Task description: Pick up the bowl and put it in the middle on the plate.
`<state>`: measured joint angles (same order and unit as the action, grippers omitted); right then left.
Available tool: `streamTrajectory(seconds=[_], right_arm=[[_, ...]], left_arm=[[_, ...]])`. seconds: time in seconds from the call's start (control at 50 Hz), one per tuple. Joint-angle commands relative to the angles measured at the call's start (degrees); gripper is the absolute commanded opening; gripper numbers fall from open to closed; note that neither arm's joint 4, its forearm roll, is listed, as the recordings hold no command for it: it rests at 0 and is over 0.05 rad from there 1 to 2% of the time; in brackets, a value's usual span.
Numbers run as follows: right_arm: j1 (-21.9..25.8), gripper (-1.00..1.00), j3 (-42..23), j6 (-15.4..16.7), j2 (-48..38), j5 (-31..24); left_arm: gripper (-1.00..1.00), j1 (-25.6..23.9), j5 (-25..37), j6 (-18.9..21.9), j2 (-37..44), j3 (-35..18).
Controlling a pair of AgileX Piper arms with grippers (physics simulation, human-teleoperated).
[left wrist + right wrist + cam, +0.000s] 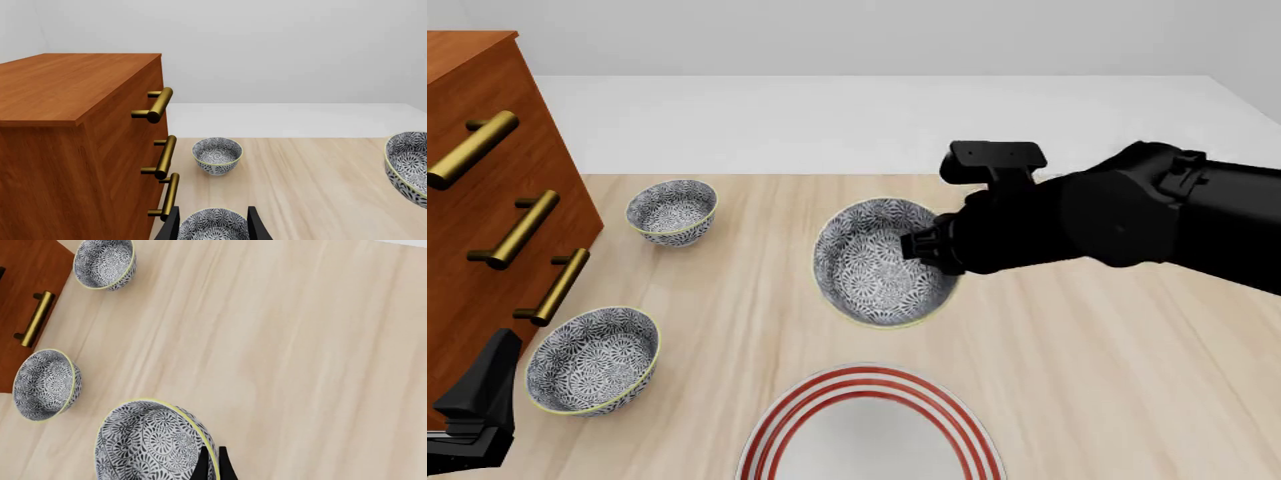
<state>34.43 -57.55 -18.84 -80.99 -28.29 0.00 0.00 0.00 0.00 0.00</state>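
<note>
A simulated home-like set, rendered rather than real. A pale wooden worktop (1121, 340) carries household crockery: patterned bowls (673, 211) and a red-ringed plate (874, 425). A reddish wooden chest of drawers (60, 145) with brass bar handles (160, 104) stands at one side. Behind them are only blank grey walls (287, 45) and a plain floor, with flat lighting and textures.

Three patterned bowls are showing: near left (593, 359), far left (673, 211), and centre (878, 262). One red-ringed plate (874, 430) and one wooden dresser (481, 210) with three brass handles are sitting alongside.
</note>
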Motion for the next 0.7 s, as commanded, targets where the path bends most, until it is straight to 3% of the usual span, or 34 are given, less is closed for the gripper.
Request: streamTrajectory(seconds=[0.02,0.26,0.5,0.7], right_arm=[[-0.1,-1.00,10.8,-1.0,8.4,1.3],[4.9,-1.00,20.6,-4.4,5.5,8.0],[10.5,-1.00,24.3,-8.4,2.6,11.8],[12.7,-1.00,25.2,-9.5,0.4,14.0]], left_arm=[[1.00,0.0,0.0,0.0,0.0,0.0],[1.00,0.0,0.0,0.0,0.0,0.0],[1.00,0.0,0.0,0.0,0.0,0.0],[1.00,0.0,0.0,0.0,0.0,0.0]])
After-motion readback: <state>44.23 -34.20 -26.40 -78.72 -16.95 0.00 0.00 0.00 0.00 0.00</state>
